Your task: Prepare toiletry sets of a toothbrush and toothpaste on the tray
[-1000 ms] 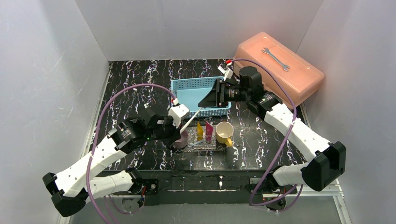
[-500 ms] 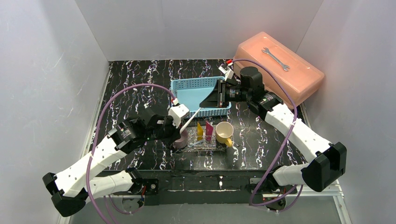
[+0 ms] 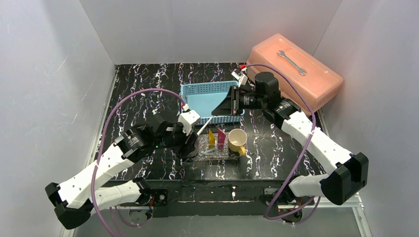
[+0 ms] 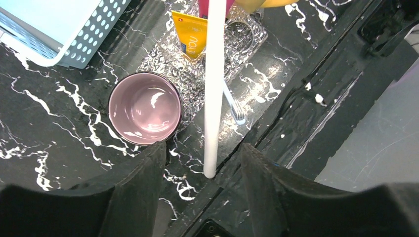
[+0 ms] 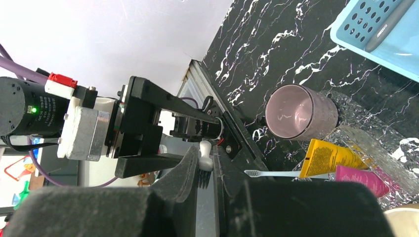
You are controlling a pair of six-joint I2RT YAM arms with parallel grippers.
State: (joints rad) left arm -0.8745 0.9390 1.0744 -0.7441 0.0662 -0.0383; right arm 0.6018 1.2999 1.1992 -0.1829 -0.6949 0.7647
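A white toothbrush (image 3: pixel 205 125) slants in the air above the purple cup (image 3: pixel 194 148). My right gripper (image 3: pixel 213 111) is shut on its bristle head (image 5: pixel 206 163). Its handle (image 4: pixel 214 89) ends between the fingers of my left gripper (image 4: pixel 202 153), which is open and not touching it. The clear glittery tray (image 3: pixel 220 154) carries a yellow tube (image 3: pixel 211 137), a pink tube (image 3: pixel 221 138) and a pale blue toothbrush (image 4: pixel 232 101). The right wrist view shows the same yellow tube (image 5: pixel 328 158), pink tube (image 5: pixel 360 180) and pale toothbrush (image 5: pixel 276 173).
A yellow cup (image 3: pixel 237 139) stands at the tray's right end. The light-blue mesh basket (image 3: pixel 210 94) sits behind the tray with a grey pen (image 5: pixel 390 19) inside. A pink toolbox (image 3: pixel 296 74) with a wrench (image 3: pixel 291 61) on it fills the back right corner.
My left gripper has opened and let go of the white toothbrush's handle. The right gripper closed on the brush head and keeps it in the air.
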